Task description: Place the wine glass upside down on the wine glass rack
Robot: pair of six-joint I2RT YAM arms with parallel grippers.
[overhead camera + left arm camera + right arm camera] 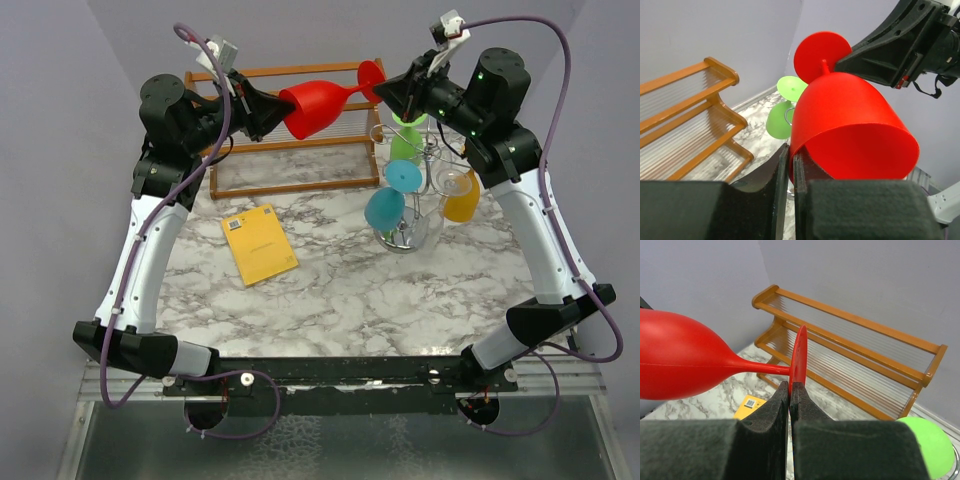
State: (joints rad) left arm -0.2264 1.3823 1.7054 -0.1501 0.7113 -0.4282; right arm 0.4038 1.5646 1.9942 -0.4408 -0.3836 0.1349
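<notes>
Your left gripper pinching the wine glass rim, your right gripper clamped on its foot, glass sideways above the worktop

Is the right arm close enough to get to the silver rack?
Probably yes: the right arm is close beside the rack, nothing between. But the left arm also pinches the red glass.

Left arm and right arm showed white shells and black joints; purple cables looped alongside, green lights glowed, left hand and right hand were black.
</notes>
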